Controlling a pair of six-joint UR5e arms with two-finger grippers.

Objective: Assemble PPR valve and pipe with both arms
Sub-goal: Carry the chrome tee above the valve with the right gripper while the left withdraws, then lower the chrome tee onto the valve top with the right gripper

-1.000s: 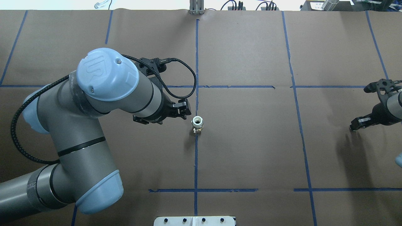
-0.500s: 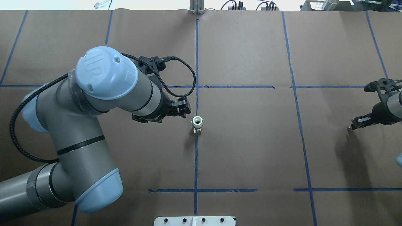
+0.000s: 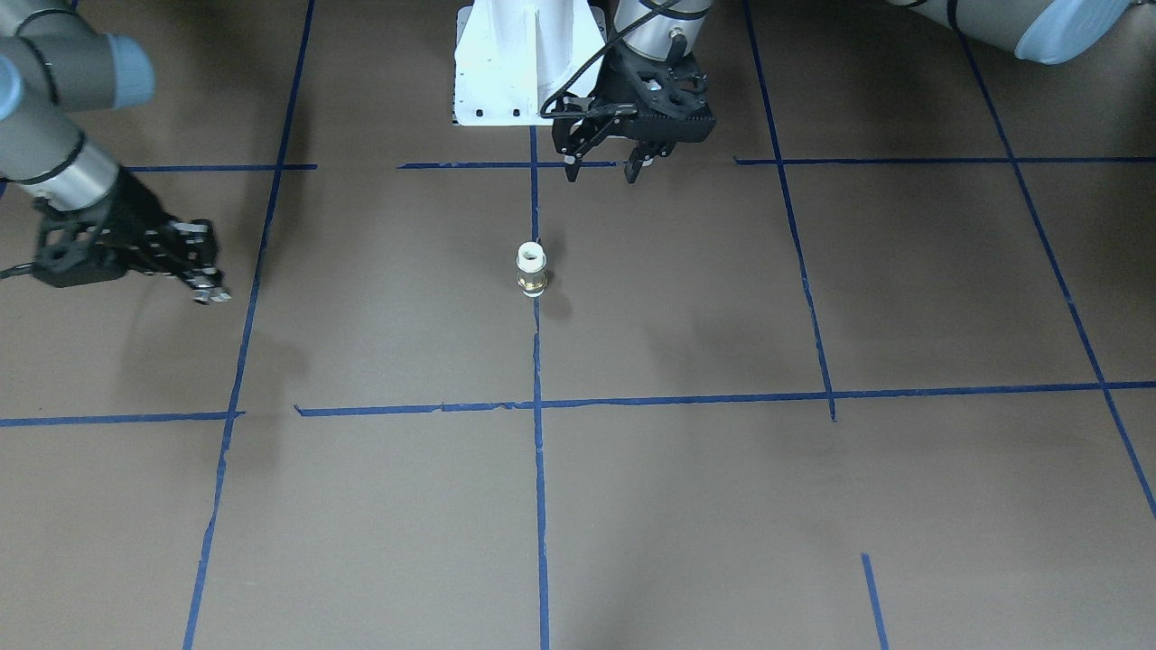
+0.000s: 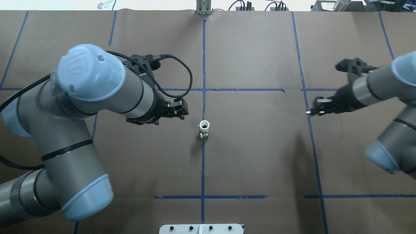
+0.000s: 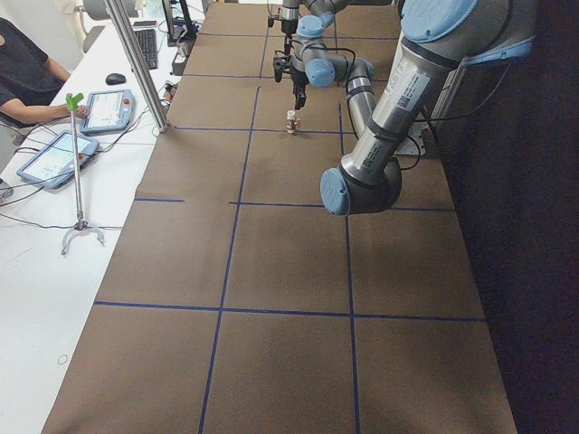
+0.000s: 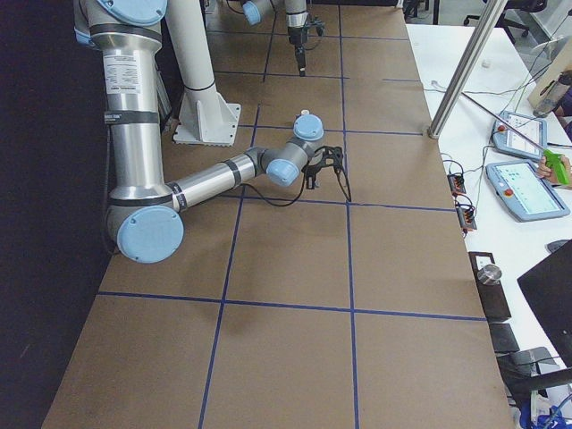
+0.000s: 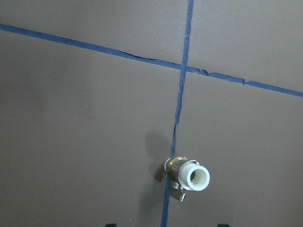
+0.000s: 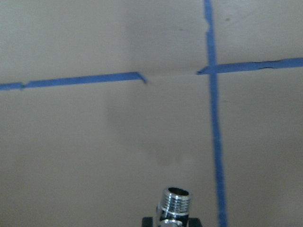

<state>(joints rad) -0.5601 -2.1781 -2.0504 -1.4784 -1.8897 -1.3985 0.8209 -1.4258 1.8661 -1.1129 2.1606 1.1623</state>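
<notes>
A white PPR fitting on a brass threaded base [image 4: 204, 127] stands upright on the blue centre line; it also shows in the front view [image 3: 532, 269] and in the left wrist view [image 7: 189, 176]. My left gripper [image 4: 182, 112] hovers just left of it, open and empty, its two fingers [image 3: 572, 170] apart in the front view. My right gripper [image 4: 312, 112] is at the right, well away from the fitting, and is shut on a small chrome threaded valve piece [image 8: 175, 203], which sticks out between the fingertips; it shows as a silver tip in the front view [image 3: 213, 293].
Brown paper with blue tape lines [image 4: 203, 162] covers the table. The white pedestal [image 3: 506, 63] stands at the robot's edge. A metal post [image 4: 202, 7] stands at the far edge. The operators' bench with tablets [image 5: 107, 110] lies beyond it.
My right arm has swung in from the table's right edge toward the centre, carrying the chrome piece. My left gripper has drawn back a little to the left, away from the fitting.
</notes>
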